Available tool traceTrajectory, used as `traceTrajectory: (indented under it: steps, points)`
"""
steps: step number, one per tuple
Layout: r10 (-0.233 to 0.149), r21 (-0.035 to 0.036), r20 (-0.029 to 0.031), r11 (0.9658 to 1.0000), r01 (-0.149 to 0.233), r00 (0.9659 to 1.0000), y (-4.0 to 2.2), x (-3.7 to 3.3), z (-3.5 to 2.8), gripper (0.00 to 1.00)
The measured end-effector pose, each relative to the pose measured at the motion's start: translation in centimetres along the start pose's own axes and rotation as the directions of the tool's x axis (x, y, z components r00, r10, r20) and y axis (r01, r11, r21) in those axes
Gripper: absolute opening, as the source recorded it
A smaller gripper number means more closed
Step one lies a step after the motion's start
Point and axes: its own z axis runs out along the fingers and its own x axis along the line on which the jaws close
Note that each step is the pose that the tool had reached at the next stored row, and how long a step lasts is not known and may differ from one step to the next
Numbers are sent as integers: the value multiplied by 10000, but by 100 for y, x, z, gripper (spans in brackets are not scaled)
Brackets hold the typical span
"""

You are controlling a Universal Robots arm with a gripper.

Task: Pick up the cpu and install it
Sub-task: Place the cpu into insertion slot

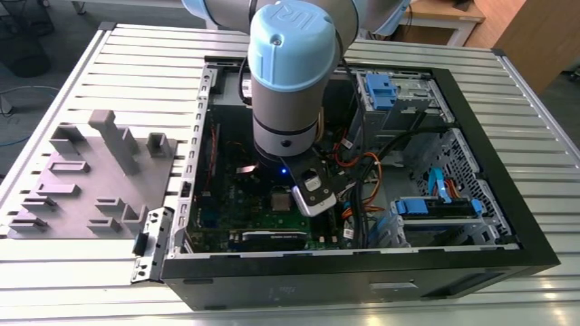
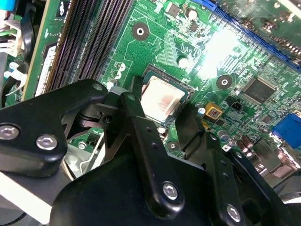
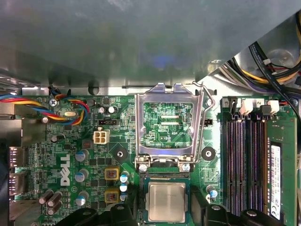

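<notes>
We are viewing the gripper (image 2: 158, 106), fingers apart, straddling the cpu (image 3: 165, 202) lying in its socket, beside the opened socket frame (image 3: 169, 96) on the motherboard (image 3: 47, 155).

Field note: robotics lab or workshop, with slatted metal table (image 1: 136, 61), open computer case (image 1: 363, 278), robot arm (image 1: 290, 81), wooden furniture (image 1: 530, 34) behind

The cpu (image 3: 165, 202) is dull silver, the circuit board (image 3: 70, 141) green.
</notes>
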Motion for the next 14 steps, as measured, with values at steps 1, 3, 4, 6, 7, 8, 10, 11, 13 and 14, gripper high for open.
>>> traceTrajectory:
  steps: [1, 3, 4, 6, 7, 8, 10, 11, 13, 14]
  points:
    - [0, 0, 0, 10000, 0, 10000, 0, 2, 0, 54]
    - [-1, 1, 1, 10000, 1, 10000, 0, 2, 0, 54]
    - [0, 1, 1, 10000, 0, 10000, 0, 2, 0, 54]
    - [0, 1, 1, 10000, 0, 10000, 0, 2, 0, 54]
    - [1, -1, 2, 10000, -1, 10000, 0, 3, -1, 54]
    - [1, -1, 2, 10000, -1, 10000, 0, 2, -4, 54]
    - [1, -2, 1, 10000, -1, 10000, 0, 2, -12, 54]
    - [1, -2, -1, 10000, -1, 10000, 0, 2, -15, 54]
    - [2, 1, -2, 10000, -2, 10000, 0, 3, -18, 54]
    - [2, 0, -1, 10000, -2, 10000, 0, 3, -18, 54]
